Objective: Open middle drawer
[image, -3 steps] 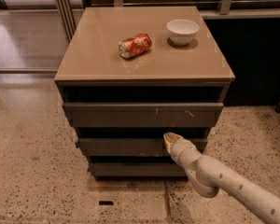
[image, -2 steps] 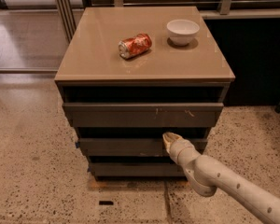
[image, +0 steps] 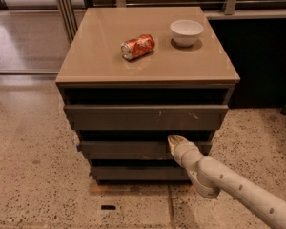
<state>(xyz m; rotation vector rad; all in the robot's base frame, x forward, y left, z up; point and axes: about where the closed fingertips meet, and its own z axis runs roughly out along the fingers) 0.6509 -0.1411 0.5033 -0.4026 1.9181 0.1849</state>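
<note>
I see the gripper (image: 175, 140) at the top edge of the middle drawer (image: 124, 150), right of centre — can't tell its opening. Red can (image: 137, 46) and white bowl (image: 186, 32) on the cabinet top (image: 95, 56).

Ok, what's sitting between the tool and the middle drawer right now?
Nothing. In the camera view the tool sits at the top edge of the middle drawer, right of centre, with no visible gap or object between them.

You're in what looks like an office building: speckled terrazzo floor (image: 33, 175), metal-framed glass partition (image: 28, 32), a three-drawer desk (image: 181, 66). Your gripper (image: 175, 140) sits at the top edge of the middle drawer (image: 124, 150).
</note>
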